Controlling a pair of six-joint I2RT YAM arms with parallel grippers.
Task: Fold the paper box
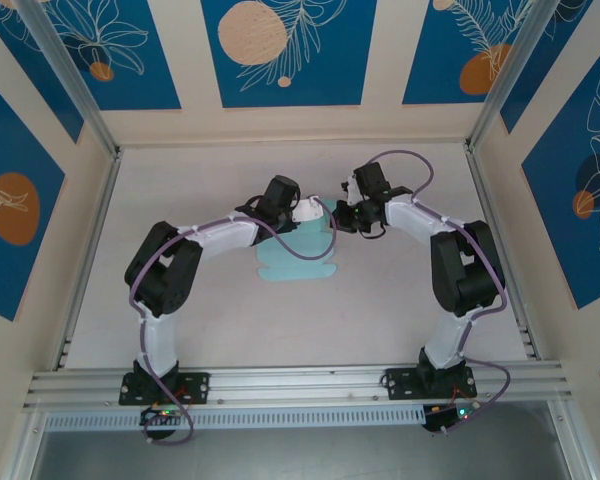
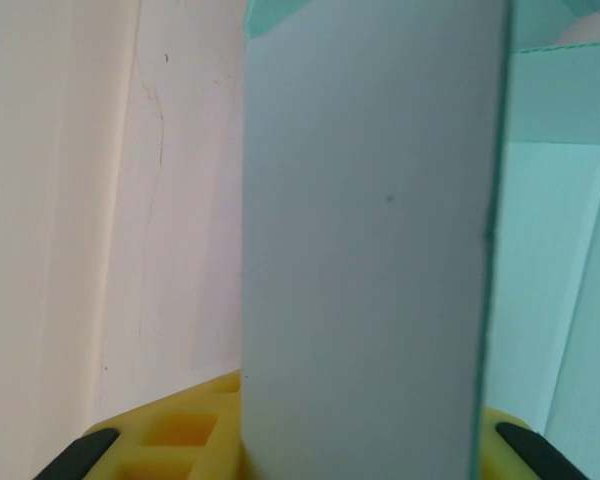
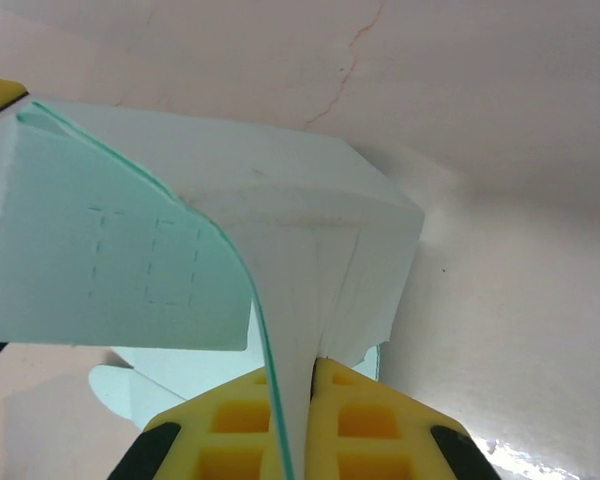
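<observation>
The paper box (image 1: 298, 258) is a pale light-blue card sheet lying mid-table, its rounded tabs toward the near side and its far part lifted. My left gripper (image 1: 305, 212) reaches it from the left. In the left wrist view a raised panel of the paper box (image 2: 370, 250) spans the whole gap of the left gripper (image 2: 365, 445), edge to edge between the yellow fingers (image 2: 170, 440), so it is shut on that panel. My right gripper (image 1: 338, 216) comes from the right. Its yellow fingers (image 3: 380, 420) pinch a curved flap of the paper box (image 3: 290, 260), so the right gripper (image 3: 313, 375) is shut on it.
The pale table (image 1: 180, 190) is ringed by walls with blue patterned panels. An aluminium rail (image 1: 300, 385) runs along the near edge by the arm bases. Purple cables loop over both arms above the sheet.
</observation>
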